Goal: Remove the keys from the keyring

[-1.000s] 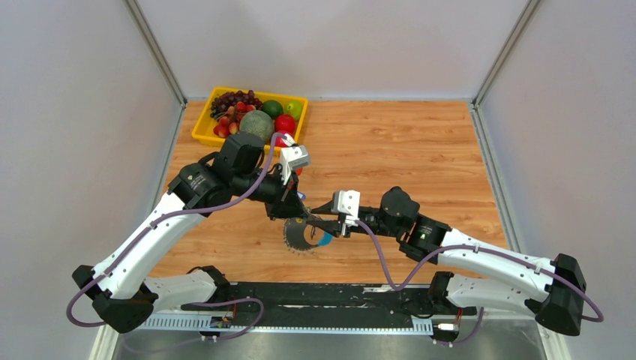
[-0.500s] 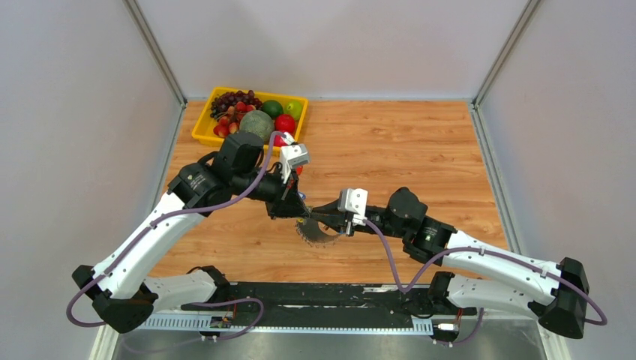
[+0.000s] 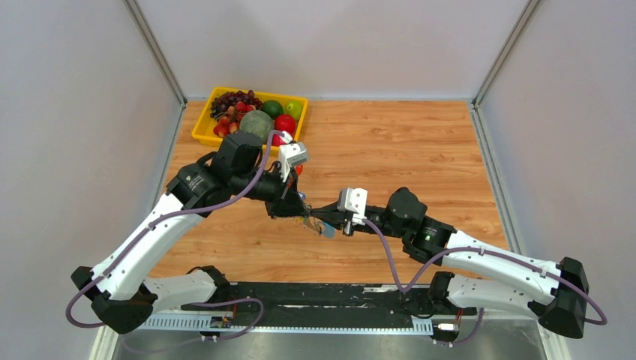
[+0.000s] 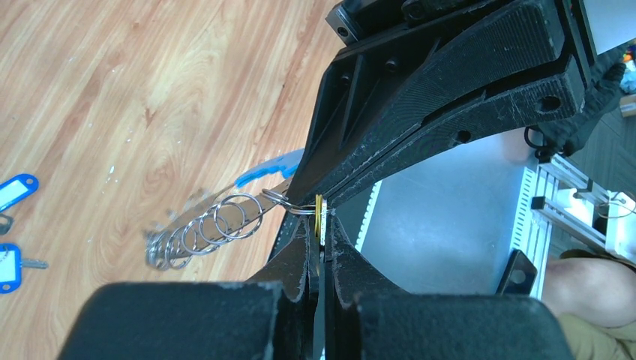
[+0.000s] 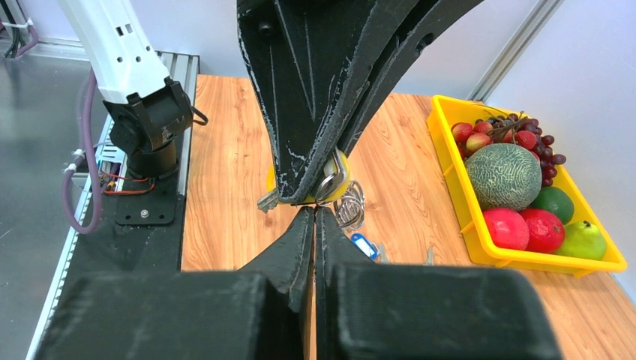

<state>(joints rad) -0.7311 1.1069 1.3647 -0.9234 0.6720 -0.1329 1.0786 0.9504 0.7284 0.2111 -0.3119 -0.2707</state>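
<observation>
Hanging edge-on now, the keyring [image 3: 318, 225] sits higher than 1 s ago, when it fanned out flat below the grippers. Its keys and blue strap [image 3: 328, 231] poke out underneath. The keys [image 4: 166, 241] bunch in a blurred row w/ their small rings, clear of the wood table [image 3: 420, 150]. L gripper [image 3: 298, 212] & R gripper [image 3: 315, 217] meet tip to tip mid-table, both pinched tight on the keyring. R arm's nudged slightly rightward since. Yellow fruit tray [image 3: 201, 129] unchanged, far left.

Wooden table [image 3: 420, 142], yellow fruit tray [image 3: 199, 129], blue-tagged keys [image 4: 15, 191]
</observation>
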